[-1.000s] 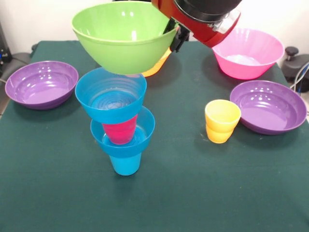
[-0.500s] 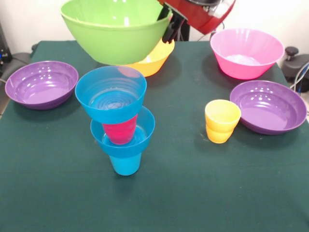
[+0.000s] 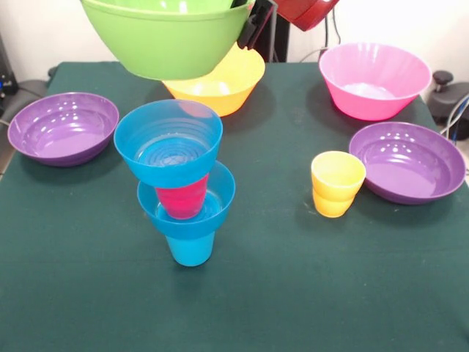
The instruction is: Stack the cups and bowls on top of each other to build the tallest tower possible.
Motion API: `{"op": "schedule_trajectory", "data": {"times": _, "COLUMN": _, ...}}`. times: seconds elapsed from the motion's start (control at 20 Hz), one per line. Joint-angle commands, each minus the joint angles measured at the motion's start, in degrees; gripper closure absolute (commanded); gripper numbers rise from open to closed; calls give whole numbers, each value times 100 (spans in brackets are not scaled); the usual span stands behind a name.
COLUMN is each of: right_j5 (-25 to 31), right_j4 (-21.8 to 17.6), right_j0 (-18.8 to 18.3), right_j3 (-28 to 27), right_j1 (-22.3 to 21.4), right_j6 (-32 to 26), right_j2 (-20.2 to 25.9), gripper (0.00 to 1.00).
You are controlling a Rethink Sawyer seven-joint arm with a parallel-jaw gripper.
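The tower [image 3: 183, 194] stands at the table's middle left: a blue cup [image 3: 190, 249] lowest, a small blue bowl [image 3: 192, 213] on it, a red cup [image 3: 182, 198] in that, and a second small blue bowl [image 3: 168, 150] on top. My gripper [image 3: 253, 26] is shut on the right rim of the lime green bowl [image 3: 165, 40] and holds it high at the picture's top, above and behind the tower. The yellow cup [image 3: 336, 183] stands alone to the right.
A yellow bowl [image 3: 220, 84] sits at the back behind the green bowl. A pink bowl [image 3: 374, 79] is at the back right. Purple bowls lie at the left [image 3: 62, 127] and right [image 3: 407, 161]. The table's green cloth [image 3: 293, 279] spreads in front.
My gripper has risen and drawn left with the green bowl, which now reaches the picture's top edge. The yellow bowl behind it has come into view. The tower has not moved.
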Motion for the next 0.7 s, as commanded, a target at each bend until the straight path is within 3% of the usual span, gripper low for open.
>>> {"op": "schedule_trajectory", "data": {"times": 0.05, "right_j5": -530, "right_j4": -70, "right_j0": -29, "right_j3": 558, "right_j1": 123, "right_j6": -1383, "right_j2": 232, "gripper": 100}}
{"op": "schedule_trajectory", "data": {"times": 0.45, "right_j5": -732, "right_j4": 15, "right_j0": -38, "right_j3": 758, "right_j1": 24, "right_j6": -1308, "right_j2": 190, "gripper": 100}}
{"op": "schedule_trajectory", "data": {"times": 0.7, "right_j5": -1180, "right_j4": 229, "right_j0": -74, "right_j3": 1433, "right_j1": -243, "right_j6": -1117, "right_j2": 40, "gripper": 100}}
